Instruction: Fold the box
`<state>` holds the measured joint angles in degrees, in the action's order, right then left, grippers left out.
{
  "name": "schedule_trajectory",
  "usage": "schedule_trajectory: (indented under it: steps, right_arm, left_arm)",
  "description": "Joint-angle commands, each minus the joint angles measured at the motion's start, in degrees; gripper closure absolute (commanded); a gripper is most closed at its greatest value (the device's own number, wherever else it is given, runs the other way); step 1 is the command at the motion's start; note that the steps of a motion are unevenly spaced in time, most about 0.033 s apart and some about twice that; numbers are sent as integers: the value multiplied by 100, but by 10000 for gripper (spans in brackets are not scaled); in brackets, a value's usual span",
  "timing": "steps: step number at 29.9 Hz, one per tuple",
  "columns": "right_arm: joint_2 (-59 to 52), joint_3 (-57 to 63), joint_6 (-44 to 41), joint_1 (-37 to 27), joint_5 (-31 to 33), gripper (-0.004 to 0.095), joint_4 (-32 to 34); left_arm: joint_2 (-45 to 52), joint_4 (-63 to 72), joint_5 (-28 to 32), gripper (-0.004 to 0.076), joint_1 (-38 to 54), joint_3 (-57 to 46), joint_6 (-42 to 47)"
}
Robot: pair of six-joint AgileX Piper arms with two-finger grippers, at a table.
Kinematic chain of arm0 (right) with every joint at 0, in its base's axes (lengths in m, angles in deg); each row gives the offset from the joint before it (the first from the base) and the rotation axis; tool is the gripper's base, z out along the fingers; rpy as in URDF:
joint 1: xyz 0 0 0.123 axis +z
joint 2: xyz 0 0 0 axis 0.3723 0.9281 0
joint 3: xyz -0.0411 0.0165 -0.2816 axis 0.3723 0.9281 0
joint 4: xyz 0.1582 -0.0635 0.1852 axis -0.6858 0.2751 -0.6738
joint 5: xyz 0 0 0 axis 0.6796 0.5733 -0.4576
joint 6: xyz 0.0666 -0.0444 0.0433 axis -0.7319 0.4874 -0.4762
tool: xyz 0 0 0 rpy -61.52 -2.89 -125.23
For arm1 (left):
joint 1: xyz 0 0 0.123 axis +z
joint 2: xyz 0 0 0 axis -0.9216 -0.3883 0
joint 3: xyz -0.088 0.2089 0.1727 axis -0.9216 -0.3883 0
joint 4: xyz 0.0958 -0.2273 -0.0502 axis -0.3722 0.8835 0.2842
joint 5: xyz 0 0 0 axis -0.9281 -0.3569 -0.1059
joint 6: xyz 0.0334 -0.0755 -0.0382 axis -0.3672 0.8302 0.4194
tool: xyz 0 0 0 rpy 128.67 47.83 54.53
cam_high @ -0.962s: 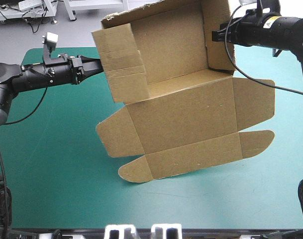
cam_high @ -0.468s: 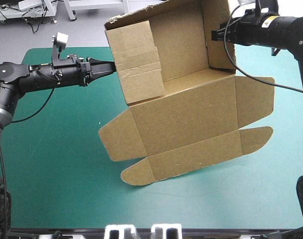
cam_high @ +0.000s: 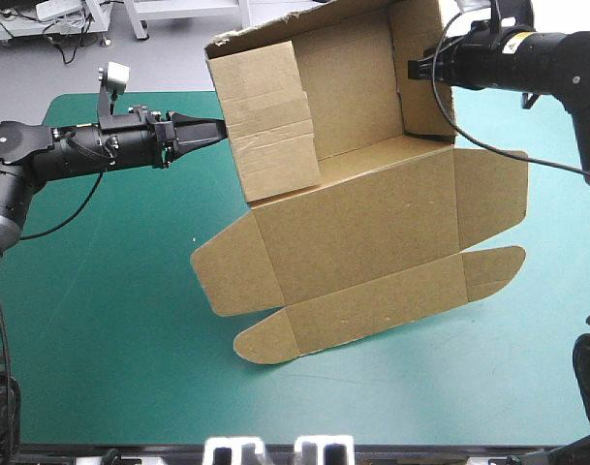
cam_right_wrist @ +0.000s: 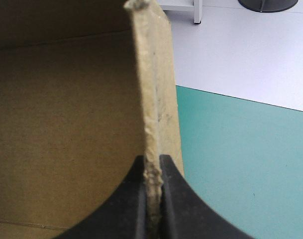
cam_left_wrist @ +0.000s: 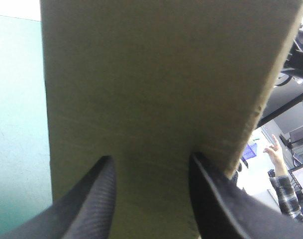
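Observation:
The brown box (cam_high: 362, 223) hangs tilted above the teal-green table, its back part formed into a tray and the lid with its flaps hanging toward the front. My right gripper (cam_high: 415, 68) is shut on the top edge of the right wall (cam_right_wrist: 153, 74), the board pinched between its fingers in the right wrist view (cam_right_wrist: 152, 162). My left gripper (cam_high: 220, 127) presses its tips against the outer face of the left wall (cam_high: 265, 121), which stands folded inward. In the left wrist view the fingers (cam_left_wrist: 151, 158) stand open against that brown face (cam_left_wrist: 156, 74).
Bare teal-green cover (cam_high: 101, 320) lies to the left of and in front of the box. The lid's lower rounded flap (cam_high: 265, 339) hangs close to the table top. The table's far edge (cam_high: 130, 94) runs behind the left arm.
My left gripper moved right and pushed the left wall inward, then held still. The right gripper kept its hold; the lid sagged slightly.

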<state>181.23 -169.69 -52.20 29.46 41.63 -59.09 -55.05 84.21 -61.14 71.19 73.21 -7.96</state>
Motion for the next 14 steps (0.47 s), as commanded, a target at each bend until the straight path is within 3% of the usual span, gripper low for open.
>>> schedule_trajectory:
  steps: [1, 14]
  right_arm:
    - [-234, -161, -70, -6, -474, 927, -289]
    - [-234, -161, -84, -6, -522, 927, -416]
  left_arm:
    - [247, 524, -479, 384, -53, 182, -29]
    - [488, 538, -479, 384, -53, 182, -169]
